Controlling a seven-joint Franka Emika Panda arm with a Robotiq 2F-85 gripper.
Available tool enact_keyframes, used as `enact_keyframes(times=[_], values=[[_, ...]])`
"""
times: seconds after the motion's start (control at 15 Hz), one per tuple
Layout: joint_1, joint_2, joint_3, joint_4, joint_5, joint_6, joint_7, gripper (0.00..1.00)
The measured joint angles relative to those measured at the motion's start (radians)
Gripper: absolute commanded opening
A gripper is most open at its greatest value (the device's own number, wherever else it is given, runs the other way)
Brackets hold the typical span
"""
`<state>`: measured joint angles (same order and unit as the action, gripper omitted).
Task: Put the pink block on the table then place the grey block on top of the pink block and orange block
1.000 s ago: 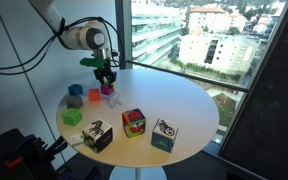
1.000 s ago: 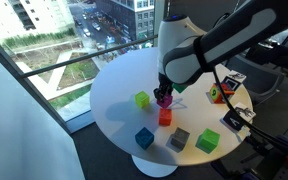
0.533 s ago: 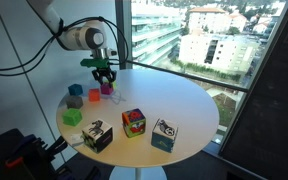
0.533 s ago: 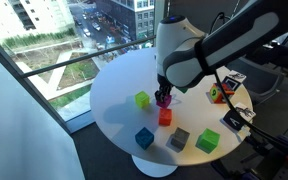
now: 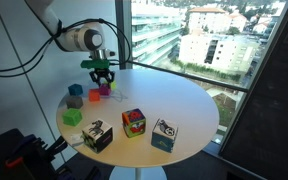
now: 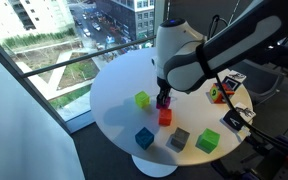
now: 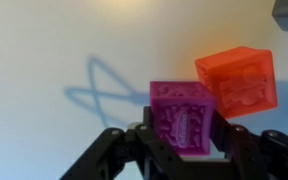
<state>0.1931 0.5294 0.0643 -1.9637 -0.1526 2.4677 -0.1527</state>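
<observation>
The pink block, a small plain magenta-pink cube [image 7: 184, 118], is clamped between the fingers [image 7: 144, 145], which are closed onto its two opposite sides and grip nothing else. In both exterior views it hangs under the arm, low over the round white table [image 5: 174, 95]. The offset shadow in the wrist view suggests it is not yet resting on the surface, though contact cannot be confirmed.

Three larger patterned cubes [image 5: 134, 122] stand along the near edge of the table in an exterior view, well apart from the work area.

The small plain orange-red cube, the orange block [image 7: 237, 82], sits on the table just beside the pink block, up and to the right of it in the wrist view. Its sides are turned slightly relative to those of the pink block.

The small dull grey cube, the grey block [image 6: 179, 138], lies untouched nearer the table edge.

Critical relation: the pink block must land next to the orange block so that the grey block can bridge both. Lower it straight down, then open the fingers.
</observation>
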Motion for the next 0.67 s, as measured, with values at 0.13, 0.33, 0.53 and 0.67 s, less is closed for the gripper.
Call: enact_keyframes(times=[0.13, 0.33, 0.53, 0.67], values=[[-0.010, 0.000, 0.013, -0.006, 0.000, 0.003, -0.031, 0.30], [-0.019, 0.000, 0.023, -0.011, 0.000, 0.003, -0.075, 0.30], [-0.027, -0.001, 0.029, -0.018, -0.002, 0.003, -0.122, 0.30], [-0.031, -0.003, 0.033, -0.023, -0.005, 0.004, -0.151, 0.30]])
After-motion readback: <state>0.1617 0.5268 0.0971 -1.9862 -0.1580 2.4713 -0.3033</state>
